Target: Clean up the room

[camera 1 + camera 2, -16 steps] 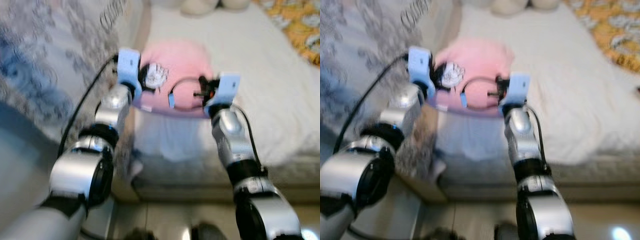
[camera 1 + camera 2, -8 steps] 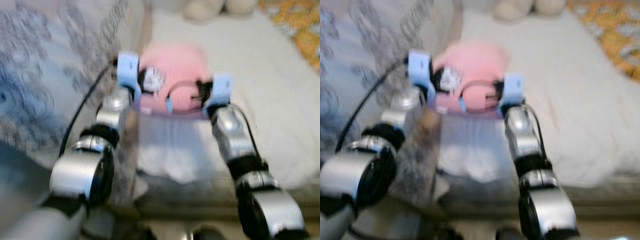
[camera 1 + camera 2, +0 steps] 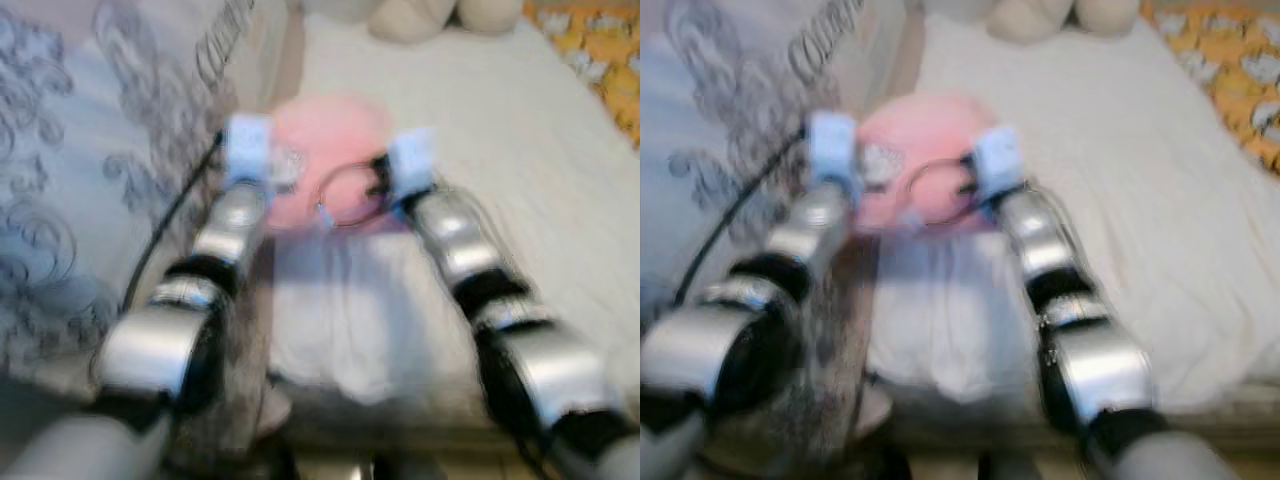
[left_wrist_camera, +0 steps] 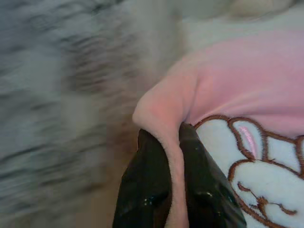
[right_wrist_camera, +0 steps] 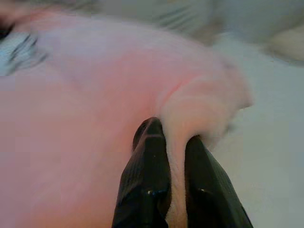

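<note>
We hold the pink pillow [image 3: 325,165] by two corners, our left claw [image 4: 174,142] clenched on a fold beside its white rabbit picture [image 4: 256,166] and our right claw [image 5: 175,137] clenched on a fold at the other side. It is stretched between them over the white bed [image 3: 1120,170], close to the grey patterned quilt [image 3: 90,180]. Over the last second our arms have reached further out and the whole view has shifted, so we judge that we are carrying the pillow onward to lay it on the bed.
</note>
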